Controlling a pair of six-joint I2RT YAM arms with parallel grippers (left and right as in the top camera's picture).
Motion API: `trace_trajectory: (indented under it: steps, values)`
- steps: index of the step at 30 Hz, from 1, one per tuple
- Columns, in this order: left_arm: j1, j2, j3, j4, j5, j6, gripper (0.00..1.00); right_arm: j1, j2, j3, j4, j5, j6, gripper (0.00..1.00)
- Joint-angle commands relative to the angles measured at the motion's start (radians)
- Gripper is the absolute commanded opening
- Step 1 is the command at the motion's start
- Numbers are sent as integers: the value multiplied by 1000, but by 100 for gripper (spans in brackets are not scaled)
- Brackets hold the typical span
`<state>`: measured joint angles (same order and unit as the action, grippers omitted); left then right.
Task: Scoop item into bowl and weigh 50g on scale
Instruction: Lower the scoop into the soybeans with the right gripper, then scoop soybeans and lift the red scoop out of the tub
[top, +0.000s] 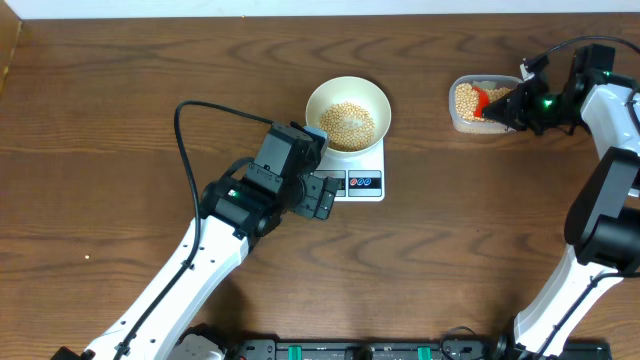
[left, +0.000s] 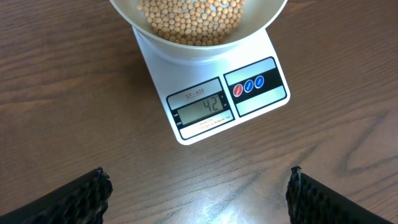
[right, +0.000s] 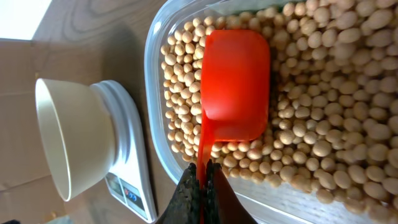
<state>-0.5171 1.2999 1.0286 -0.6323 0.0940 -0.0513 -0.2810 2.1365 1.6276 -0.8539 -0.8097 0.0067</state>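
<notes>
A white bowl holding tan beans sits on the white scale. In the left wrist view the scale display reads 42 under the bowl. My left gripper hovers open just left of the scale's front, fingers wide apart over bare wood. My right gripper is shut on the thin handle of a red scoop, which lies mouth down on the beans inside the clear container at the right.
The clear container's rim stands close to the scale and bowl in the right wrist view. The left arm's black cable loops over the table left of the bowl. A rail of fixtures runs along the front edge.
</notes>
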Motion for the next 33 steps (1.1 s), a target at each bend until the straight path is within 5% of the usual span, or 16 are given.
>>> trace_trajectory:
  steps: [1,33]
  values:
    - [3,-7,2,-3,-16,3,92,-5,35,-8,-11,-101,-15,1]
    - [3,-7,2,-3,-16,3,92,-232,35,-8,-111,-495,-144,1]
